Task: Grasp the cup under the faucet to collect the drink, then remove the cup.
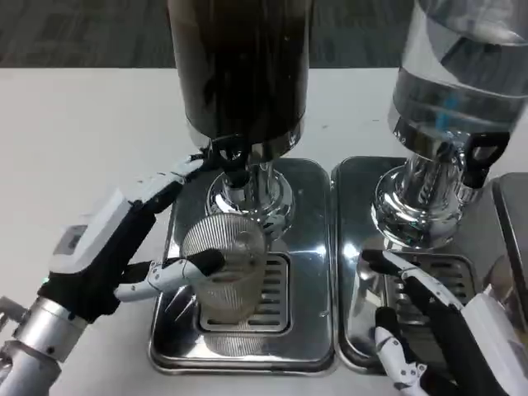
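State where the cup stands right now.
In the head view, the cup stands on the left drip tray's grate, under the dark dispenser's tap, not held by either hand.

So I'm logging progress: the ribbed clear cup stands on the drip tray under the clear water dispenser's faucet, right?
Not quite. In the head view the ribbed clear cup stands on the drip tray under the dark drink dispenser, not the clear water one.

A drinks station in what looks like an office or lab: two beverage dispensers, one dark [239,66] and, to its right, one clear [458,74], stand on steel drip trays [309,247] on a white table [74,140], grey carpet [82,33] behind.
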Controlling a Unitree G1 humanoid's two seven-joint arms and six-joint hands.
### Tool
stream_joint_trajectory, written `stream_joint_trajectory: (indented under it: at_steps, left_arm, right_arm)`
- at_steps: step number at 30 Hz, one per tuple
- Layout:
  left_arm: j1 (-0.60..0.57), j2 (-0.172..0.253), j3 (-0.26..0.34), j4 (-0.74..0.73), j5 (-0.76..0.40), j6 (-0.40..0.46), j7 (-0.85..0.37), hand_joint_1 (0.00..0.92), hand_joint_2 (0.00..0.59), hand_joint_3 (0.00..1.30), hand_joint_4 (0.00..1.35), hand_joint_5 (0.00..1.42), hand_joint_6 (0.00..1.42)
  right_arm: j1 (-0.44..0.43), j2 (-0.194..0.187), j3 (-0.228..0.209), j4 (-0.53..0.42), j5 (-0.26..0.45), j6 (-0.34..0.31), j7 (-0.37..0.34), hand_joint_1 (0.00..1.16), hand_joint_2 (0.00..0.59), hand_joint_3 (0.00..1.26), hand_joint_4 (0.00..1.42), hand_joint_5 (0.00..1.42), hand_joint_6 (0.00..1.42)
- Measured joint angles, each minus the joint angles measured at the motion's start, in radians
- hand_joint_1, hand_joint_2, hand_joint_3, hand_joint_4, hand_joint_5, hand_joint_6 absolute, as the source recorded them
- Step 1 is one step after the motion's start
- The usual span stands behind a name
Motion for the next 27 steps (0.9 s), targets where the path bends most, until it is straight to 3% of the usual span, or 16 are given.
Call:
stream_joint_trajectory:
  at_steps: [6,14,19,23,27]
  left_arm:
    - [0.049,0.035,0.054,-0.084,-0.130,-0.024,-0.094,0.000,0.103,0.18,0.11,0.18,0.18]
    - [0.067,0.062,0.068,-0.183,-0.502,-0.019,-0.418,0.000,0.088,0.28,0.24,0.30,0.25]
    - [0.089,0.063,0.099,-0.287,-0.737,0.063,-0.623,0.000,0.084,0.31,0.27,0.33,0.29]
    - [0.101,0.063,0.141,-0.401,-0.916,0.200,-0.794,0.000,0.076,0.32,0.25,0.30,0.27]
    - [0.103,0.061,0.187,-0.464,-1.014,0.334,-0.910,0.000,0.062,0.32,0.22,0.27,0.22]
  right_arm:
    - [-0.003,0.000,0.000,0.000,0.003,0.000,0.003,0.46,0.572,0.21,0.20,0.15,0.21]
    - [-0.006,0.000,0.002,0.000,0.003,0.001,0.006,0.46,0.572,0.21,0.21,0.15,0.21]
    - [-0.018,0.001,0.004,0.005,0.006,0.002,0.014,0.46,0.572,0.21,0.21,0.15,0.21]
    - [-0.029,0.004,0.008,0.015,0.011,0.002,0.015,0.46,0.572,0.21,0.21,0.15,0.21]
    - [-0.041,0.005,0.013,0.028,0.012,0.002,0.015,0.46,0.572,0.21,0.21,0.15,0.21]
